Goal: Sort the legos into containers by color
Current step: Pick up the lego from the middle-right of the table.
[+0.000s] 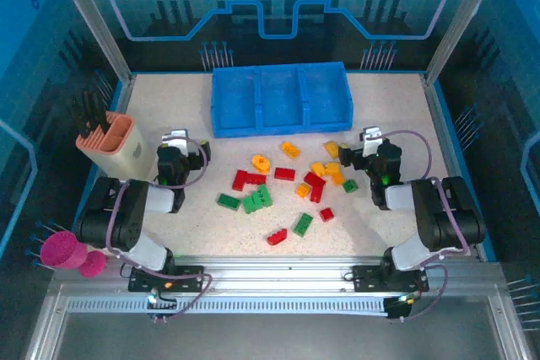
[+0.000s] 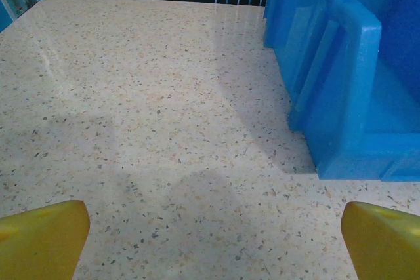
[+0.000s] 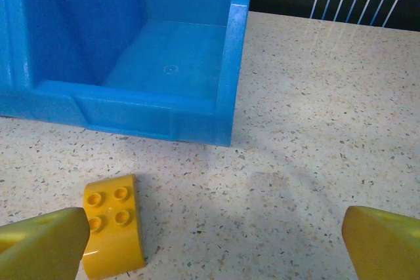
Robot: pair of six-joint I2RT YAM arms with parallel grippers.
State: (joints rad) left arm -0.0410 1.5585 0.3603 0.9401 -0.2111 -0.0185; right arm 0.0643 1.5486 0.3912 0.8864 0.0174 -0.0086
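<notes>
Looks like the very start: left gripper (image 2: 213, 244) and right gripper (image 3: 213, 244) both gape wide and empty, so I'd guess the right one needs to shift over the yellow brick (image 3: 113, 224) by the blue tray (image 3: 157, 119).

One blue tray (image 1: 253, 130), divided into three square compartments, sits at 12 o'clock on the speckled table (image 1: 211, 233). Scattered at its centre are some nineteen legos: five green bricks (image 1: 228, 201), roughly seven red bricks (image 1: 284, 174) and roughly seven orange-yellow bricks (image 1: 290, 149), a few packed too tightly to separate. The curved yellow brick (image 3: 113, 224), seen close from the right wrist, carries four studs. Two arms flank the table: the left arm (image 1: 126, 212) at 8 o'clock and the right arm (image 1: 443, 212) at 4 o'clock. One peach-and-cream holder (image 1: 118, 145) stands at 9 o'clock, and two pink round objects (image 1: 59, 249) lie at 7 o'clock.
</notes>
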